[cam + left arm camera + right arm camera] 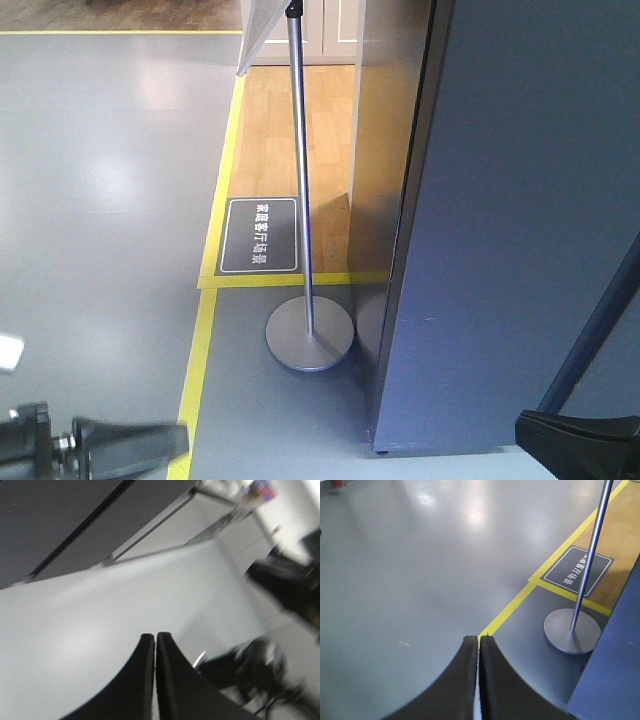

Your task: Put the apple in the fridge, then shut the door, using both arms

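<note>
Beside the fridge (510, 230) | left gripper (155, 645) and right gripper (479, 647) clenched, empty | apple unseen | door position unclear, progress indeterminate

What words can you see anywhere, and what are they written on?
"家庭客厅场景": white Chinese characters, as best they read, on the dark floor sign beside the metal stand; the same sign shows in the right wrist view, too slanted to read surely.
Colourful thing in the left wrist view: too blurred to read.
Nothing else has words.
</note>
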